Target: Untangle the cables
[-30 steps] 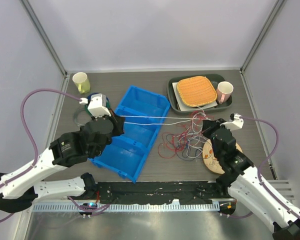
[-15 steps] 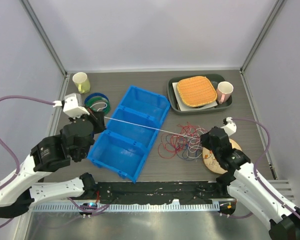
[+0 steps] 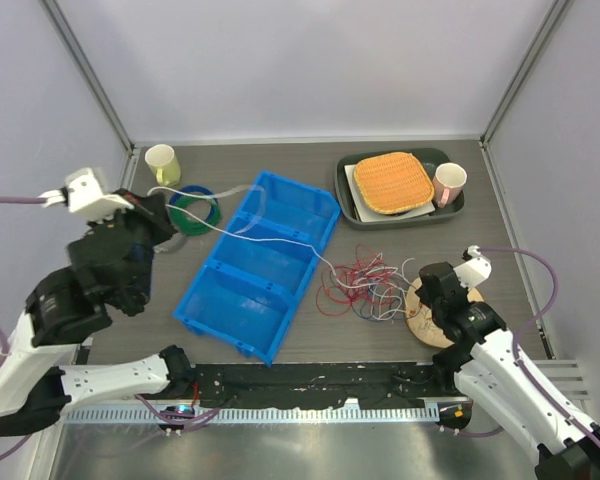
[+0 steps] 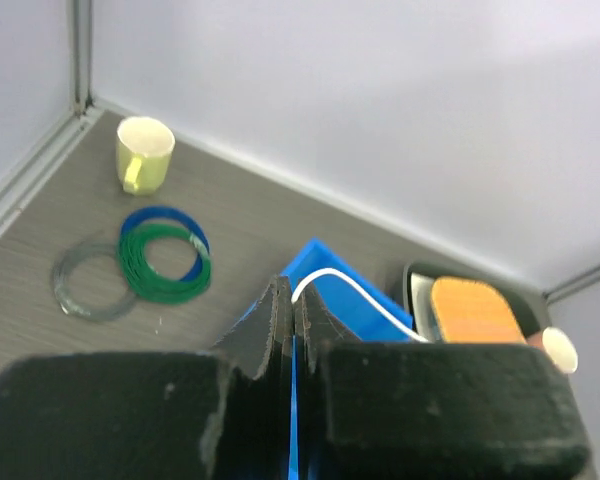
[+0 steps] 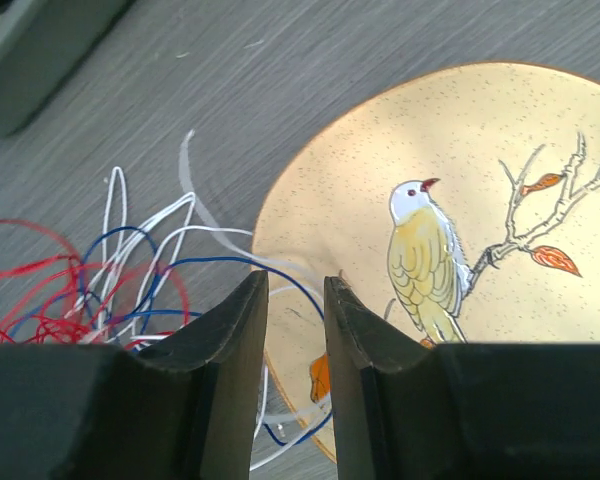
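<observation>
The cables [image 3: 365, 285] lie as a loose tangle of red, white and dark blue wires on the table, right of centre. One white cable [image 3: 270, 240] runs from the tangle leftwards over the blue bin to my left gripper [image 3: 165, 207]. In the left wrist view my left gripper [image 4: 295, 292] is shut on that white cable [image 4: 360, 290]. My right gripper [image 3: 427, 285] hovers at the tangle's right edge. In the right wrist view my right gripper [image 5: 295, 285] is slightly open and empty. Blue and white strands [image 5: 110, 290] lie beneath it, over the plate's edge.
A blue three-part bin [image 3: 235, 300] sits between the arms. A bird-painted plate [image 5: 460, 180] lies under the right gripper. Coiled blue, green and clear rings [image 3: 195, 205] and a yellow cup [image 3: 161, 163] are at the back left. A dark tray [image 3: 345, 190] with an orange mat and a pink mug [image 3: 448, 183] is at the back right.
My left gripper has pulled back to the left with the white cable, which now sags across the bin. My right gripper has opened and drawn back to the right, over the plate.
</observation>
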Robot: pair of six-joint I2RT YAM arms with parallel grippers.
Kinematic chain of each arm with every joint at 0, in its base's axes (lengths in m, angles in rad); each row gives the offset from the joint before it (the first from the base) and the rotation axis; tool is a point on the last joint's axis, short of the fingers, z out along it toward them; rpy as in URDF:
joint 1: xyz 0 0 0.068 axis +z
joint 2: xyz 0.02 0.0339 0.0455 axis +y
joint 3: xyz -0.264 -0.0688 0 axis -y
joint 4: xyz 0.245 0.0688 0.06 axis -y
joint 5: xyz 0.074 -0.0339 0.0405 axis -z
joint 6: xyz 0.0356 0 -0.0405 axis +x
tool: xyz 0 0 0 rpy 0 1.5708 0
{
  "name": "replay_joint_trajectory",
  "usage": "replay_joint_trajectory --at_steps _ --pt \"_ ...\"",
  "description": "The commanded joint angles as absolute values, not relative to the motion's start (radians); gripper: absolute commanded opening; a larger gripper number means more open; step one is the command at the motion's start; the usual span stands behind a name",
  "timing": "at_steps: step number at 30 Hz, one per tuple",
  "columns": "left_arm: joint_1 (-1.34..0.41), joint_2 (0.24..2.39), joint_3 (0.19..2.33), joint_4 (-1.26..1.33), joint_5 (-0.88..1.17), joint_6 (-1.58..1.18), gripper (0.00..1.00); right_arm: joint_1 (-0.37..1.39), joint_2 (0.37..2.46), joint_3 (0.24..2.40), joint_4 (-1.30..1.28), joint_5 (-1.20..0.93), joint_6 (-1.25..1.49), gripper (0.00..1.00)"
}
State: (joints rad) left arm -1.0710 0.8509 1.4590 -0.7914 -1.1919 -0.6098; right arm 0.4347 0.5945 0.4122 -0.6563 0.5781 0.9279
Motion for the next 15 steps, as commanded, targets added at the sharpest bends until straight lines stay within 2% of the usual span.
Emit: replay_joint_trajectory --at_steps 1,7,9,12,15 --pt "-1.065 0.824 1.496 -0.66 -1.27 -0.471 0.0 0.433 0.617 0.436 -0.68 0.646 0.959 0.35" --pt "-1.065 0.857 1.532 -0.592 -1.281 -0.401 0.0 0.433 0.604 0.44 -0.67 0.649 0.945 0.35" --pt "-1.065 0.877 1.572 -0.551 -1.355 -0.309 0.0 0.433 0.597 0.436 -0.676 0.676 0.949 0.35" --pt "-1.065 0.877 1.614 -0.408 -1.361 -0.155 0.0 0.433 0.606 0.433 -0.675 0.672 0.953 0.35" --pt "-1.065 0.899 1.678 -0.419 -1.332 -0.143 0.0 0.431 0.618 0.446 -0.616 0.637 0.89 0.45"
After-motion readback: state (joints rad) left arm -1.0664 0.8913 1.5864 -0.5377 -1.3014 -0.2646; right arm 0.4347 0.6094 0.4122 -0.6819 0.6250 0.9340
